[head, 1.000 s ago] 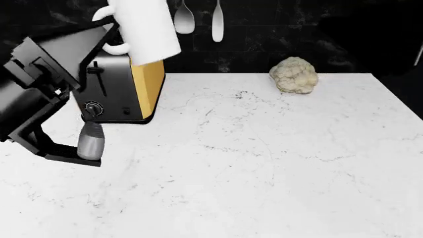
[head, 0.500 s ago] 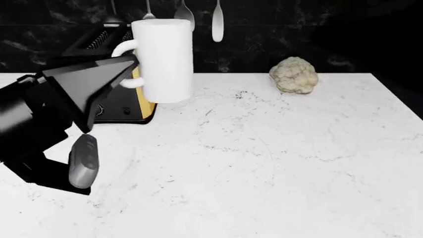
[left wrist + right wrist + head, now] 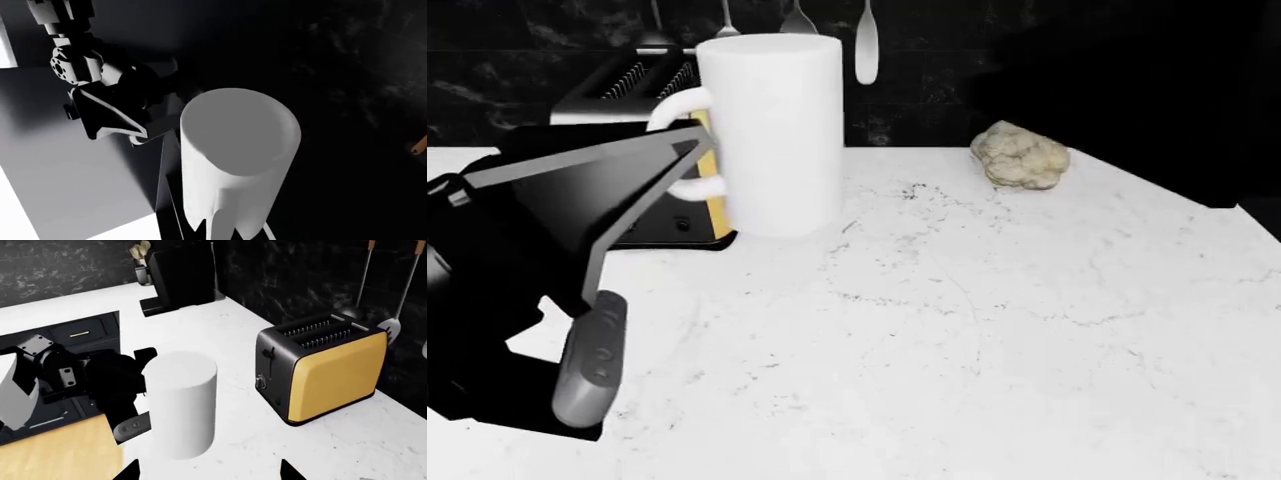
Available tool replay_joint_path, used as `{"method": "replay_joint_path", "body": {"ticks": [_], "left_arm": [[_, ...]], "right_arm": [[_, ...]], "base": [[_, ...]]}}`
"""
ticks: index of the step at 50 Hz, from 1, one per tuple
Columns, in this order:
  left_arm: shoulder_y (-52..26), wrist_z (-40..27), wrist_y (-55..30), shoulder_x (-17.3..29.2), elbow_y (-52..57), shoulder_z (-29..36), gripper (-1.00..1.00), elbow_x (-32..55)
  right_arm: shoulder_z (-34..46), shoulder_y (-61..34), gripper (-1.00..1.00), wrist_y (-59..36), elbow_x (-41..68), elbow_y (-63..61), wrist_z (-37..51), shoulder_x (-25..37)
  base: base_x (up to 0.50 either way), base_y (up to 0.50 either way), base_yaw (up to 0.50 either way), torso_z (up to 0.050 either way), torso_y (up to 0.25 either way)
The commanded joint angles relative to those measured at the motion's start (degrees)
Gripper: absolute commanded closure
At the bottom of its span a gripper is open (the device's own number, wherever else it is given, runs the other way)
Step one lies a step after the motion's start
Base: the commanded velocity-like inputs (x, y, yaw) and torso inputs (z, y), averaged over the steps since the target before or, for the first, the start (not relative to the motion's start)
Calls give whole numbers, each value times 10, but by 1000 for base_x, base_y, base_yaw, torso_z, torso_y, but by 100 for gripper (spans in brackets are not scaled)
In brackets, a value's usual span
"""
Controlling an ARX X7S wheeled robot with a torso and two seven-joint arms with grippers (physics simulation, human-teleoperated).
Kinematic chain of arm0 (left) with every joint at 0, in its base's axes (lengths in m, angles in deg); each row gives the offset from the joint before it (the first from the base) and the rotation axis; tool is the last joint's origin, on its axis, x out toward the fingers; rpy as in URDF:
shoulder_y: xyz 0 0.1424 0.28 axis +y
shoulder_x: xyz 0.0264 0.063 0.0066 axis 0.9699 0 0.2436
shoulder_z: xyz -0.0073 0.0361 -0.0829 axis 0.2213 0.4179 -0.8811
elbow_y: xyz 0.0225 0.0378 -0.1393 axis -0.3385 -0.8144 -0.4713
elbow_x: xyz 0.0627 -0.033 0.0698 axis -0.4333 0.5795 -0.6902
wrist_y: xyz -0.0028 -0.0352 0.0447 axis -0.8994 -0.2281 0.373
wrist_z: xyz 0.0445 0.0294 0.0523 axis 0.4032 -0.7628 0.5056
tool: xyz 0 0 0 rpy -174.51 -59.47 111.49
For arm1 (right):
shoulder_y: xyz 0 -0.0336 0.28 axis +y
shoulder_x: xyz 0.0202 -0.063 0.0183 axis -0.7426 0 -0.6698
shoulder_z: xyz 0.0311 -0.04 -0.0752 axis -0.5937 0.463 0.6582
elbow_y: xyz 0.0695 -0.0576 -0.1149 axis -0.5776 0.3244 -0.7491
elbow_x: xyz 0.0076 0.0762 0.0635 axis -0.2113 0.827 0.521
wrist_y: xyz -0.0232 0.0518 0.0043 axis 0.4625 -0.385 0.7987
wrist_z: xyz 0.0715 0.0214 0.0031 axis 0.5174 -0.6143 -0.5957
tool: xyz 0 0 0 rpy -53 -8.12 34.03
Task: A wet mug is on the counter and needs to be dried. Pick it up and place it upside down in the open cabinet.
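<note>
The white mug hangs in the air in front of the toaster, held upright with its handle toward my left arm. The end facing up looks flat and closed. My left gripper is shut on the mug from the side. In the left wrist view the mug fills the middle and the left gripper clasps its near end. In the right wrist view the mug hangs over the white counter. My right gripper is open and empty, its tips wide apart. The open cabinet is out of view.
A black and yellow toaster stands at the back left of the counter. A cauliflower lies at the back. Spoons hang on the black wall. A black coffee machine stands farther along. A dark shape covers the upper right.
The left arm has swung down and toward the camera. The mug has come down from the top edge, moved a little right and turned from tilted to upright.
</note>
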Motion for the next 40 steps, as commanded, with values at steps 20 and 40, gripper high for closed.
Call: {"method": "replay_joint_path", "body": {"ticks": [20,40], "left_arm": [[58,13,-46,-30,24,-31,100,-18],[57,34,-63,-41,81,-65,100,0]], "right_arm": [[26,21,-100,36,-17,-12,-60,-60],[35,57,-100,75,-52,-25,-91,-72]], "base": [[0,0,0,0,1],[0,0,0,0,1]]}}
